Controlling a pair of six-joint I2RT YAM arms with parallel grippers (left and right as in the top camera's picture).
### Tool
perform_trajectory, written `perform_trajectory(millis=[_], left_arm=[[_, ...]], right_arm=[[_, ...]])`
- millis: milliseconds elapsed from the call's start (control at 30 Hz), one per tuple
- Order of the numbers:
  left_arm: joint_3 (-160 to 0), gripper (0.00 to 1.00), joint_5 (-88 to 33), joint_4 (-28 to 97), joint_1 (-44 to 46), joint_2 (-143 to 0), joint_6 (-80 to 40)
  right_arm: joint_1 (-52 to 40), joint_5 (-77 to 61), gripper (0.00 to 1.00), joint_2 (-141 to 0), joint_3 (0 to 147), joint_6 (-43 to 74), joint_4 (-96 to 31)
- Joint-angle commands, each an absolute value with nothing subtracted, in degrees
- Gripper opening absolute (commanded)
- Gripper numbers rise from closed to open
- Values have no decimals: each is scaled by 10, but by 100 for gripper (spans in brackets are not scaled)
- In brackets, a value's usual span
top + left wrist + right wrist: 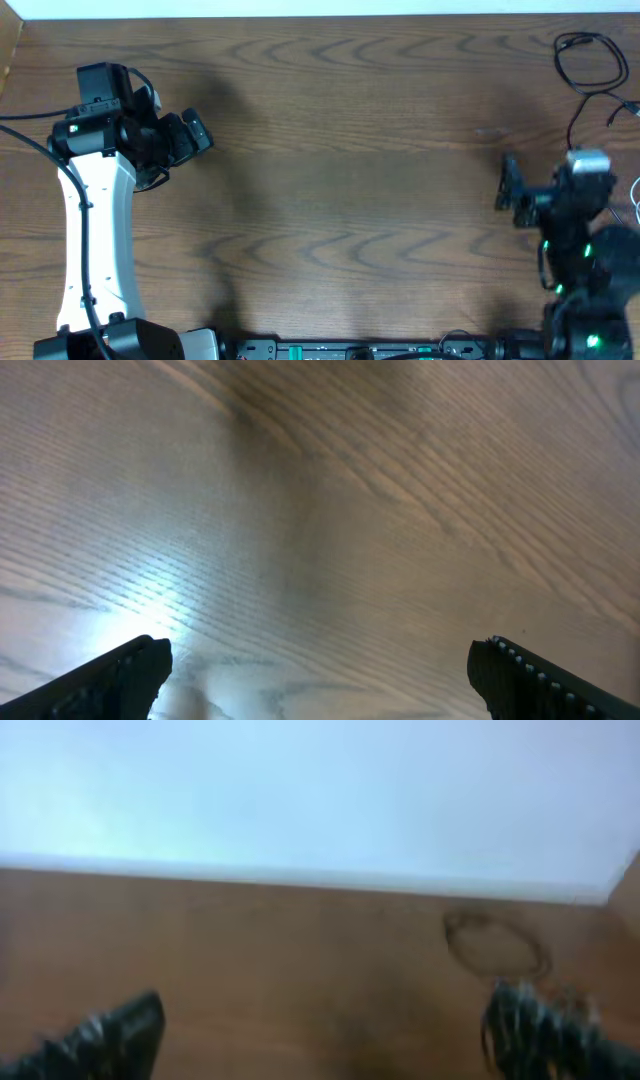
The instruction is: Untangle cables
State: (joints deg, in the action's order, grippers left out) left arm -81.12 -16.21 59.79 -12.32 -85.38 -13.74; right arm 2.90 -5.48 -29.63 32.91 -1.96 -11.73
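A thin black cable lies in loose loops at the far right corner of the table, with a small plug end nearby. It shows as a faint blurred loop in the right wrist view. A bit of white cable shows at the right edge, mostly out of view. My right gripper is open and empty, in front of and left of the black cable. My left gripper is open and empty over bare wood at the far left.
The wooden table runs to a white wall at the back. The right arm's body stands at the right front, the left arm's white link at the left front.
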Motion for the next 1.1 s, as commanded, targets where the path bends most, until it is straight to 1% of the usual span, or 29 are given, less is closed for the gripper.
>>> perform_trajectory(millis=[0,167,367,600,1067], left_arm=[[-808,100,-158,599,-124,-857,-138],[-808,100,-158,599,-124,-857,-138],[-808,100,-158,599,-124,-857,-138],[-808,100,-158,599,-124,-857,-138],[-808,100,-158,599,-124,-857,-138]], right_arm=[[33,-44,99,-198,211,-18,-61],[25,-44,99,-106,91,-18,5],[-16,-33,99,-41,2,-18,23],[-43,-32,99,-10,3,-18,-43],[-48,-33,99,-11,3,-18,-41]])
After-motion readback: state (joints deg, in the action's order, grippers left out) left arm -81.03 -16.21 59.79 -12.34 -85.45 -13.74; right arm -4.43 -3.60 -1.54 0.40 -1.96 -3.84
